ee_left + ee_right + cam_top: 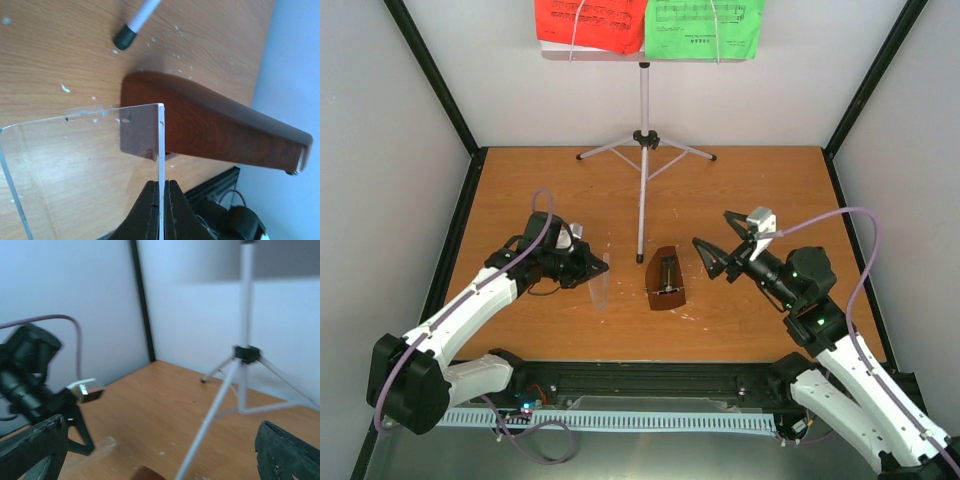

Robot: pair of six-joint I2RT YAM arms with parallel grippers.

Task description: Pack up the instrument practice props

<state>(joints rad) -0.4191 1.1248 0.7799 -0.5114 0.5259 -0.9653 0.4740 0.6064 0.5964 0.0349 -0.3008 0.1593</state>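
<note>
One metronome [666,280], brown, sits on the worktop [520,180] near its middle. One clear cover [599,278] is just left of it, off the body, pinched by its edge between the left fingers [152,202]. Right fingers [712,258] are spread wide and empty, just right of the metronome. One stand [643,140], three legs, is at far edge centre. Two sheets on its tray: one red sheet [590,22], one green sheet [708,28], side by side.
</note>
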